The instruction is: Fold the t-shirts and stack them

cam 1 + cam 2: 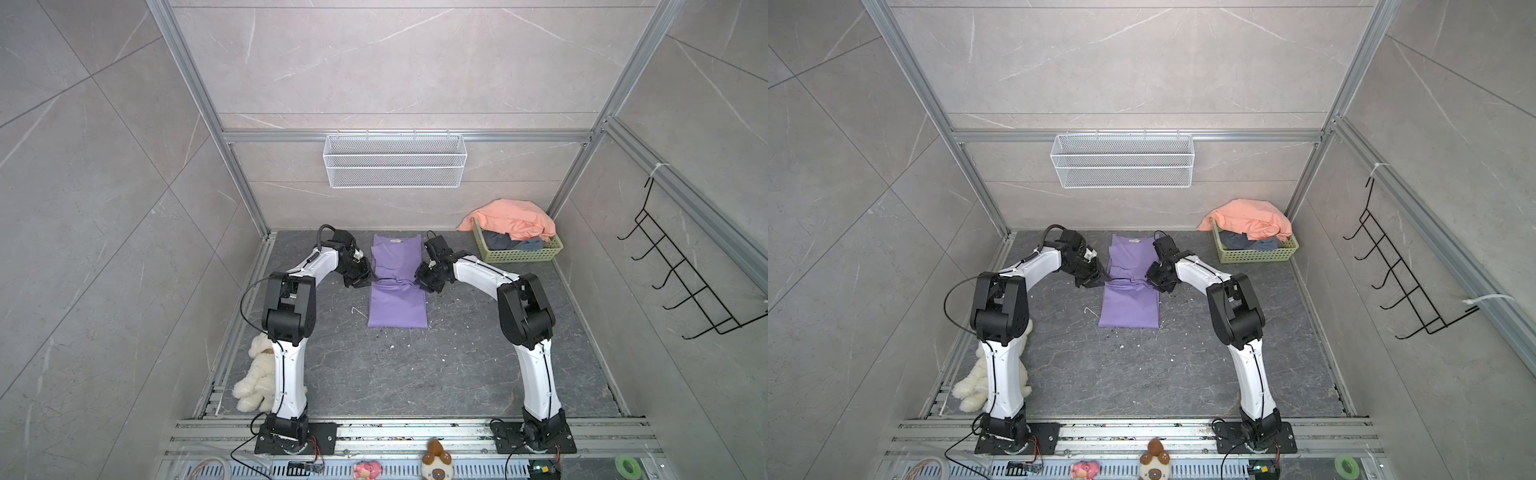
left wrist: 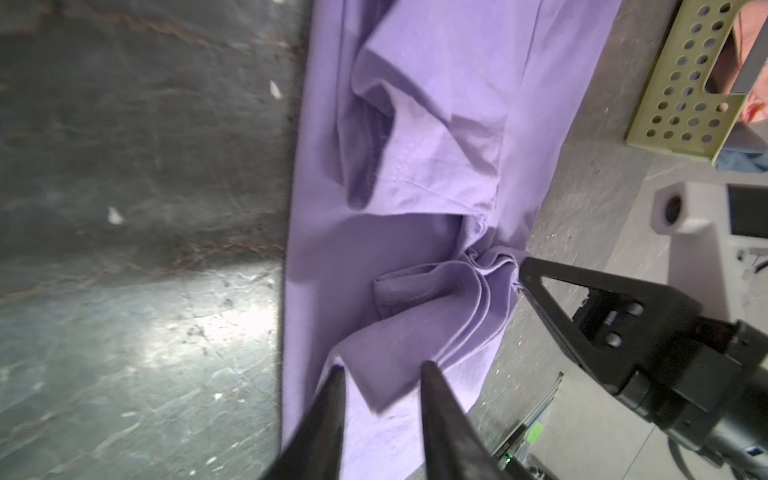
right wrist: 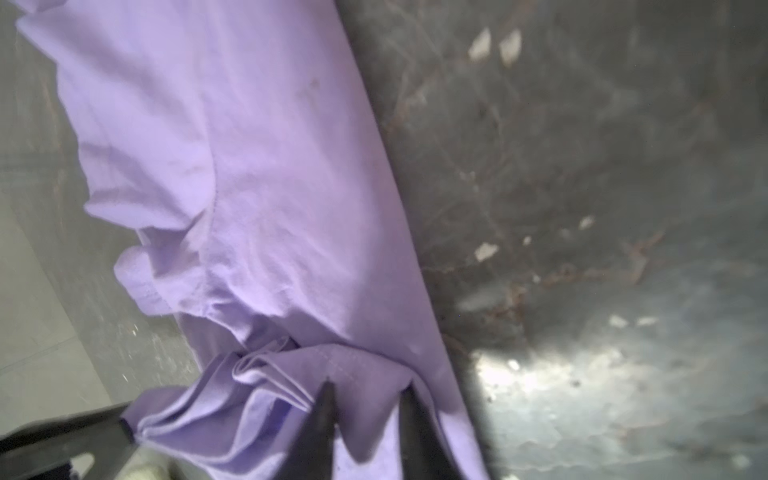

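A lilac t-shirt (image 1: 397, 303) lies on the dark stone desk (image 1: 457, 365), folded lengthwise into a long narrow strip. Its collar end points toward the back wall and its hem toward my arm bases. Across its middle the cloth is bunched into a ridge of creases.

My left fingers (image 1: 363, 283) are at the shirt's left edge, right at that ridge. In the left wrist view they are spread apart, with a folded corner of lilac cloth lying between the tips, not squeezed.

My right fingers (image 1: 419, 284) are at the opposite edge, level with the left ones. In the right wrist view they are also parted, with gathered folds of cloth heaped around and between the tips.

In the back right corner of the desk stands a green basket (image 1: 519, 253). A salmon-orange t-shirt (image 1: 511, 222) is piled on top, spilling over its rim, and a slate-grey t-shirt (image 1: 498, 241) is crumpled inside.

A cream plush dog (image 1: 257, 374) lies at the desk's left edge, beside my left arm.
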`<state>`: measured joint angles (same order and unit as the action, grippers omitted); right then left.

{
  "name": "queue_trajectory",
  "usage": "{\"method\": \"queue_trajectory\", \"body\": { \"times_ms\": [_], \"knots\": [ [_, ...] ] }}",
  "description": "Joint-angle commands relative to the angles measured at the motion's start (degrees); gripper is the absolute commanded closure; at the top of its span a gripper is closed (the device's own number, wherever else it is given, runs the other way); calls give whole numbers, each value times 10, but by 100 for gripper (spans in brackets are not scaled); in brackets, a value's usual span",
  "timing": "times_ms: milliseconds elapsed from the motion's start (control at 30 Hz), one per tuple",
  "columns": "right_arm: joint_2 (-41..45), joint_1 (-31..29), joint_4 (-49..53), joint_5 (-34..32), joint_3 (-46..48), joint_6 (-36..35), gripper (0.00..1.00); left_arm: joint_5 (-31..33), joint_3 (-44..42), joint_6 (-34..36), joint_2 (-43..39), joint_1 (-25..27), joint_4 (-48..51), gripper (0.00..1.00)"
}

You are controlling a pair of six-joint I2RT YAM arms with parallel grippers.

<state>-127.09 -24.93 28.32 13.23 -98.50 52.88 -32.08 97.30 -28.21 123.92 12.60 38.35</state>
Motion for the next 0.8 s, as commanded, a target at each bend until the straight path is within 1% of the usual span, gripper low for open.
{"method": "queue_trajectory", "body": {
  "times_ms": [0, 100, 167, 267, 333, 400, 500, 600, 633, 733, 767],
  "knots": [
    [45, 17, -6, -7, -5, -11, 55, -10, 15, -8, -23, -28, -4, 56],
    [79, 22, -7, -14, 18, -19, 53, -8, -10, -17, -53, -49, -21, 50],
    [104, 21, -13, -11, 49, -17, 51, -7, -28, -15, -76, -56, -22, 46],
    [148, 19, -40, -1, 128, 0, 49, -14, -64, -4, -108, -56, -12, 39],
    [181, 15, -59, 4, 182, 13, 48, -27, -104, -4, -132, -54, -13, 37],
    [209, 4, -64, 7, 227, 19, 47, -35, -147, -5, -161, -52, -13, 31],
    [245, -15, -72, 12, 291, 38, 44, -68, -224, -18, -205, -49, -21, 30],
    [279, -30, -139, 33, 380, 94, 43, -103, -308, -44, -246, -45, -45, 30],
    [287, -35, -156, 33, 406, 109, 43, -108, -329, -54, -257, -45, -51, 27],
    [295, -54, -209, 39, 462, 143, 41, -144, -394, -89, -278, -45, -90, 26],
    [293, -60, -227, 44, 473, 149, 37, -157, -413, -100, -279, -43, -108, 27]
  ]
}}
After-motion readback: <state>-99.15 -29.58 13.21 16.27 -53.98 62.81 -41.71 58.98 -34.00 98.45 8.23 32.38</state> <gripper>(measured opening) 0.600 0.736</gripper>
